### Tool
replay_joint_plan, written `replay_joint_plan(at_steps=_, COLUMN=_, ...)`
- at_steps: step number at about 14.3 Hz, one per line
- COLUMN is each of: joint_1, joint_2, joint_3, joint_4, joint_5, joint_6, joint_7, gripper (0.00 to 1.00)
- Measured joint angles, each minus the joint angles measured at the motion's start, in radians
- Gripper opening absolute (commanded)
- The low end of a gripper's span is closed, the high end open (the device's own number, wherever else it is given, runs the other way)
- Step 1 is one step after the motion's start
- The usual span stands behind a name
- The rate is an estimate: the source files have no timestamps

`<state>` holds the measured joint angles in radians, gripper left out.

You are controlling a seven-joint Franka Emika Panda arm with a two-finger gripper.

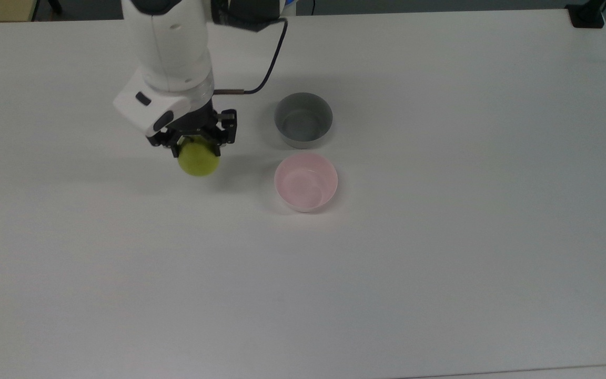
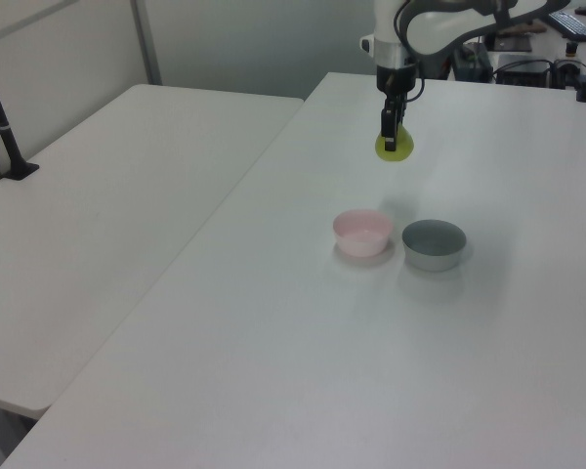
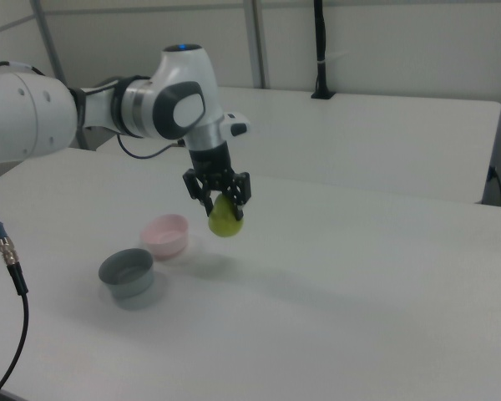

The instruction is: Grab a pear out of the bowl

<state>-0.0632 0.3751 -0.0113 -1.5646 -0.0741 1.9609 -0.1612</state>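
A Franka arm's gripper [image 1: 198, 149] holds the pear [image 1: 198, 160] clamped between its two fingers, carried in the air above the white table [image 1: 440, 263], with the fruit hanging below the black fingertips and a soft shadow on the tabletop beneath it. The pink bowl [image 1: 306, 182] stands empty to the top view's right of the fruit and well apart from it, with the grey bowl [image 1: 303, 119] just beside the pink one on its far side in the top view. The grip from above, with the fingers closed on the upper part of the fruit, appears chosen so that the wider, heavier end hangs free and the pear cannot slip upward out of the hold. Its position off to one side of both bowls suggests the lift out of the bowl is done and the fruit is clear of the rims. In the right view the pear's long axis runs close to vertical, narrow end up between the fingers and round end down; the stem is hidden by the gripper, so which way it points cannot be told
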Motion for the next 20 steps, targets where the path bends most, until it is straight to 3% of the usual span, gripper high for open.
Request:
replay_joint_plan(at_steps=4, joint_1=-0.030, joint_2=0.083, joint_3=0.000, joint_4=-0.002, joint_5=-0.002, joint_6=0.120, joint_7=-0.031, gripper=0.55)
replay_joint_plan(at_steps=8, joint_1=-0.037, joint_2=0.129, joint_3=0.000, joint_4=-0.003, joint_5=-0.003, joint_6=0.211, joint_7=-0.031, gripper=0.62)
replay_joint_plan(at_steps=9, joint_1=-0.037, joint_2=0.134, joint_3=0.000, joint_4=-0.003, joint_5=-0.004, joint_6=0.212, joint_7=-0.031, gripper=0.66)
replay_joint_plan(at_steps=11, joint_1=-0.037, joint_2=0.147, joint_3=0.000, joint_4=-0.003, joint_5=-0.005, joint_6=0.214, joint_7=-0.031, gripper=0.87)
replay_joint_plan(at_steps=13, joint_1=-0.037, joint_2=0.149, joint_3=0.000, joint_4=-0.002, joint_5=-0.010, joint_6=0.232, joint_7=-0.031, gripper=0.91)
replay_joint_plan(at_steps=14, joint_1=-0.037, joint_2=0.149, joint_3=0.000, joint_4=-0.001, joint_5=-0.011, joint_6=0.235, joint_7=-0.031, gripper=0.99)
replay_joint_plan(at_steps=20, joint_1=-0.037, joint_2=0.117, joint_3=0.000, joint_4=0.020, joint_5=-0.011, joint_6=0.215, joint_7=-0.014, gripper=1.00)
